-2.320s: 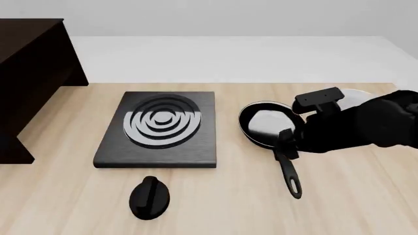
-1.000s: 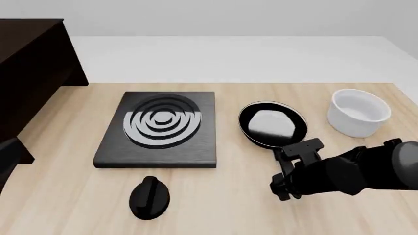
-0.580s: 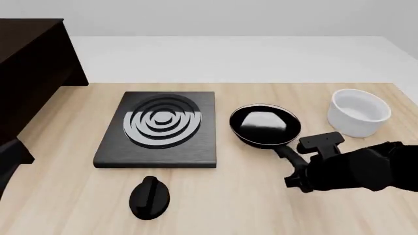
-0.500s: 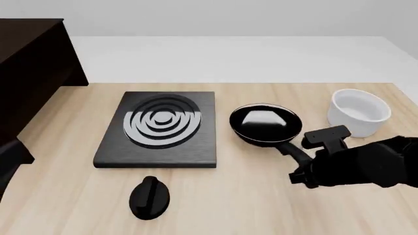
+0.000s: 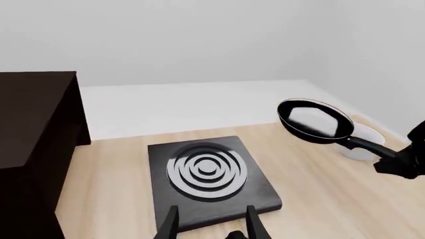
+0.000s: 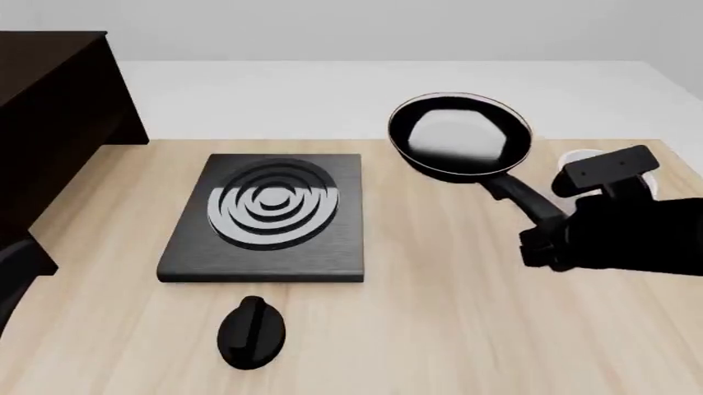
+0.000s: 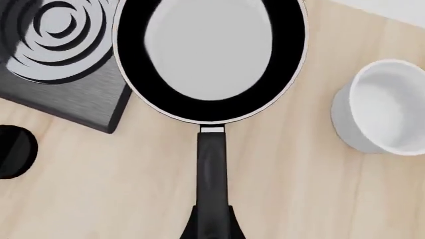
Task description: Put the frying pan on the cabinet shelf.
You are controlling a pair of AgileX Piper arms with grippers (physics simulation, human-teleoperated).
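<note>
1. Room: plain pale grey-white walls. The table (image 6: 439,329) is light wood at the near side, with a white band running along its far side.
2. Cabinet (image 6: 49,123), very dark brown, stands at the far left of the table. Its shelf boards cannot be made out in any view.
3. Stove plate (image 6: 266,216), flat black with grey rings, lies left of centre on the table. A black knob (image 6: 252,331) lies on the wood near its front edge, apart from it.
4. White bowl (image 7: 381,114) stands on the table at the right; in the front view it is largely hidden behind the right arm.
5. Right pincer (image 7: 212,224): jaws closed tight on the handle of the frying pan (image 6: 459,135), gripping near the handle's end.
6. Frying pan is held in the air, clear of the table, to the right of the stove plate, pan body away from the arm and open side up.
7. Left pincer (image 5: 211,226): jaws apart, holding nothing, seen from its wrist view above the near edge of the stove plate.
</note>
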